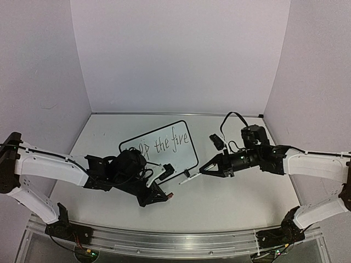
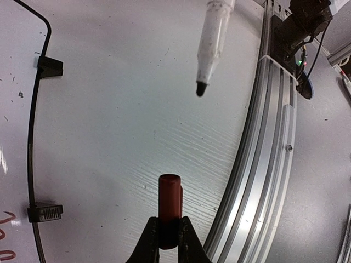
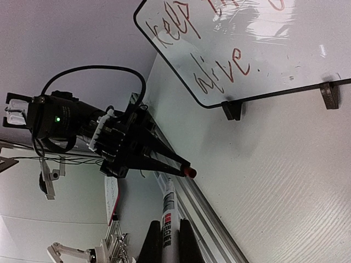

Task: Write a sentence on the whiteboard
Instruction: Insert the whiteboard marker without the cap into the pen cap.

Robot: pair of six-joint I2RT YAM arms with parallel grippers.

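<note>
1. The whiteboard (image 1: 180, 155) lies near the middle of the table (image 1: 236, 205), turned at an angle, with its near-left part hidden under the left arm in the overhead view.
2. The sentence (image 3: 224, 70) runs in two handwritten lines. "the fire" can be read from overhead, while "keep" and "alive." show reddish in the right wrist view.
3. The left gripper (image 2: 169, 223) hangs over bare table just in front of the board's near edge, its fingers clamped on a red marker cap (image 2: 170, 198) whose open end points away from them.
4. The right gripper (image 3: 169, 226) has its fingers pinched tight on the barrel of a white marker (image 3: 169, 207), whose printed label is too small to read.
5. The marker's dark tip is bare and aimed toward the cap — the two stay apart, with table surface showing between them.
6. Two small black feet (image 3: 232, 110) jut from the board's near rim.
7. An aluminium rail (image 2: 264, 164) runs along the table's near edge, below both grippers.
</note>
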